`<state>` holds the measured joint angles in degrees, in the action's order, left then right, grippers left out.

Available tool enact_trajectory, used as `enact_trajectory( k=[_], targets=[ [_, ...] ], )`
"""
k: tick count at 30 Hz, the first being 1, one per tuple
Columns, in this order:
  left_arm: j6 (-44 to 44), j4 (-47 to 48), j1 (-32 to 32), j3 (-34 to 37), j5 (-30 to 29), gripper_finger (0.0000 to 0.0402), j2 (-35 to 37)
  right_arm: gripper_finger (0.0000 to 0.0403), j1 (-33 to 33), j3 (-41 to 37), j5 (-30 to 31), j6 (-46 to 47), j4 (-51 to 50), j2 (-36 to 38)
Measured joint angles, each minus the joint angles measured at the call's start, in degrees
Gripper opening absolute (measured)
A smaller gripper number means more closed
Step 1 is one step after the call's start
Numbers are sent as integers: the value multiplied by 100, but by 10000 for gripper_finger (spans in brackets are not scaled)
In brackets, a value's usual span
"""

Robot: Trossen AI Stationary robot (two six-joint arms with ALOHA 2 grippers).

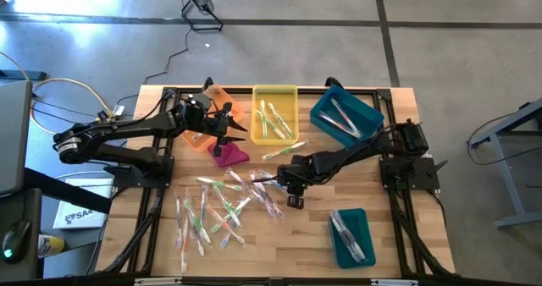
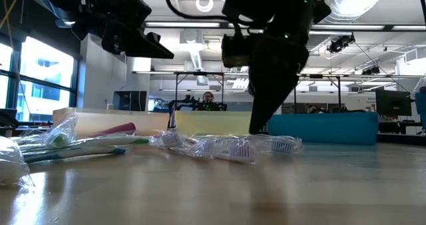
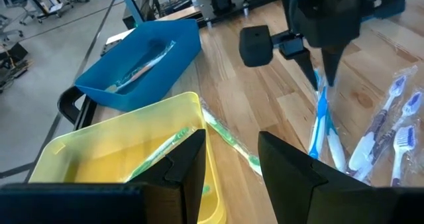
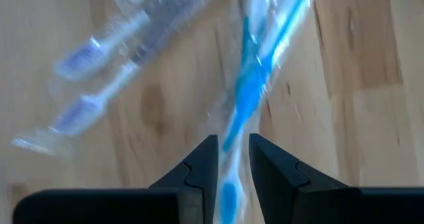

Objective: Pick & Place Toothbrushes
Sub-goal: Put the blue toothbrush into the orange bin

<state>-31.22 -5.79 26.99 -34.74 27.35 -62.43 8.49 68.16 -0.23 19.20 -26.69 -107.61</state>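
Crinkly clear-wrapped blue toothbrush point(image 4: 246, 85) between right pincer point(image 4: 232, 159) fingers.

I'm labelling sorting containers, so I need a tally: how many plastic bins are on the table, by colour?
Orange plastic bin: 1
Yellow plastic bin: 1
Teal plastic bins: 2, one by the yellow bin, one at the right arm's near side
Total: 4 bins

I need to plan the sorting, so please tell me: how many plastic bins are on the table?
4. An orange bin partly under the left arm, a yellow bin at the far middle, a teal bin far right, and another teal bin near right.
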Motion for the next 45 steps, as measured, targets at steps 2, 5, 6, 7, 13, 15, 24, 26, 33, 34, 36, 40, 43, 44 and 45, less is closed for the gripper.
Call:
enact_trajectory(
  k=[2,5,6,7,13,15,24,26,33,34,36,40,43,44,45],
  targets=[
    [0,0,1,0,-2,134,0,78,1,2,-17,0,103,-87],
    [0,3,1,-2,-2,134,0,78,13,2,-66,10,72,-167],
    [0,5,1,0,-2,134,0,78,13,2,-101,12,74,-168],
    [0,3,-1,-2,0,134,0,78,13,2,-125,14,83,-168],
    [0,4,0,-1,-1,134,0,78,11,2,-145,6,200,-168],
    [0,8,-1,-1,-1,134,0,77,11,2,-145,4,189,-168],
    [0,21,-1,-2,-1,134,0,8,11,2,-138,4,215,-166],
    [0,23,1,0,0,134,0,5,11,2,-140,4,215,-166],
    [0,39,1,0,-2,134,0,2,11,2,-145,13,213,-164],
    [2,38,0,0,-1,134,0,2,11,2,-145,13,213,-162],
    [2,38,1,-1,0,134,0,2,11,2,-175,15,211,-159],
    [2,38,0,0,-1,134,0,2,13,2,-313,15,199,-135],
    [2,36,-1,0,-2,134,0,2,5,2,-290,0,171,-8],
    [2,38,-1,-2,0,134,0,2,-1,2,-290,-3,167,36],
    [2,32,-1,0,0,134,0,2,-11,2,-289,-11,162,93]
  ],
)
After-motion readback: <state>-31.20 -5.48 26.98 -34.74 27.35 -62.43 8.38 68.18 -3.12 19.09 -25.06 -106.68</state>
